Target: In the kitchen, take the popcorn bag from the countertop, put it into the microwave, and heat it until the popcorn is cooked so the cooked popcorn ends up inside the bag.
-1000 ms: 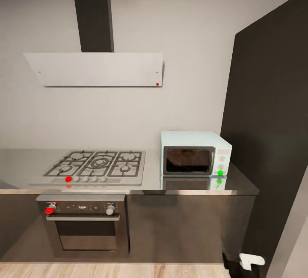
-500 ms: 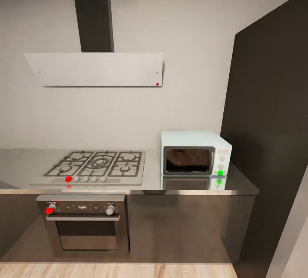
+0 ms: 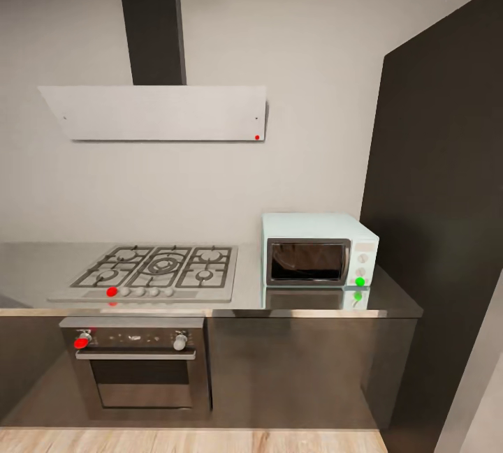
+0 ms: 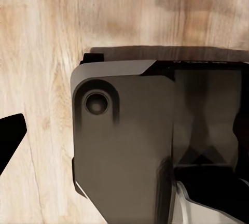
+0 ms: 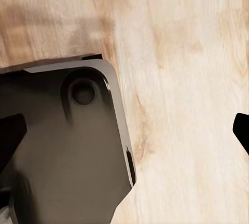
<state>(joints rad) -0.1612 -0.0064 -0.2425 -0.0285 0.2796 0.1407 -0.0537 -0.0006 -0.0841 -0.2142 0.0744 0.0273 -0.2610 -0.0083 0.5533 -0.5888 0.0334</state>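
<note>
The pale mint boxy microwave [image 3: 320, 252] stood shut beside the steel gas hob [image 3: 157, 270] on the grey surface [image 3: 35, 268], its contents indiscernible; jaws' spread untellable.

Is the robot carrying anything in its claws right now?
Nothing shows between the fingers: both wrist views look down at the wooden floor and the robot's own base.

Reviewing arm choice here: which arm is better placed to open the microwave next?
Likely right: the microwave sits right of centre on the countertop, door closed. Both wrist views face the wooden floor, so neither arm is raised.
</note>
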